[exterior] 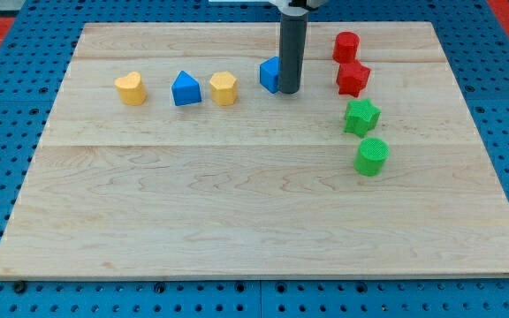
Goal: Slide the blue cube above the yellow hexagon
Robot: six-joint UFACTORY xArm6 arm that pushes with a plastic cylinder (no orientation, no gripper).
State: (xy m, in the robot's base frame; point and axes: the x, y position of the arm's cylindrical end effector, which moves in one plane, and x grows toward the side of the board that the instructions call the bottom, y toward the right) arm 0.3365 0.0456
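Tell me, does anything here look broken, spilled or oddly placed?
Nothing stands out. The blocks sit flat and apart on the board; my tip touches the right side of the blue cube, partly hiding it.

Of our body we see only a little. Our rod point(289, 49) is a plain, straight cylinder, dark grey, smooth and matt, with a faint paler sheen running down its length. It keeps the same width from top to bottom and carries no markings, screws or cables that we can make out. Our tip point(289, 91) is the rod's lower end, cut off flat and blunt, the same dark grey as the rest. Where the rod meets the view's top edge, it goes into our mount point(295, 5), a wider piece in white with a dark band beneath it; most of it is cropped off.
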